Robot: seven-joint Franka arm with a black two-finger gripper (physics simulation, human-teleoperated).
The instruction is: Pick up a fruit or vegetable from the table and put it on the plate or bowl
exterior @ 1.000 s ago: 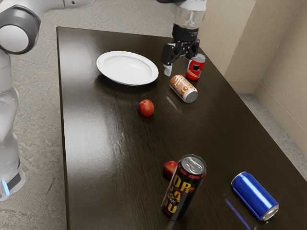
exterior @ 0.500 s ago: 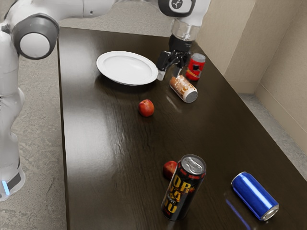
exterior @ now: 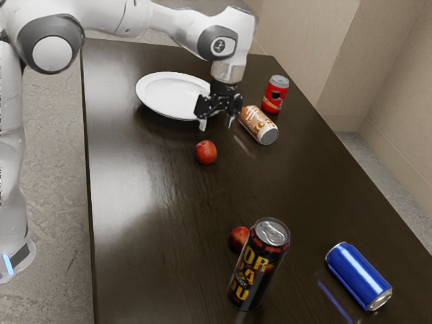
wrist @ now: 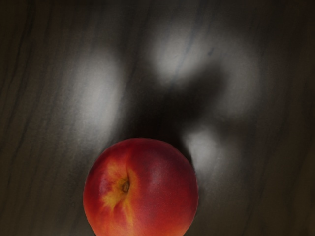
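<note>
Glossy white arm (exterior: pixel 158 19), grey round joint caps (exterior: pixel 50 44), black gripper (exterior: pixel 216 124), blue light (exterior: pixel 7 264) at base

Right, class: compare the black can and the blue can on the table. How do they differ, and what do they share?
The black can stands upright; the blue can lies on its side. The black can carries orange lettering; the blue can is plain. A red fruit sits beside the black can; the blue can lies alone. Both are drink cans with silver tops on the dark table.
</note>
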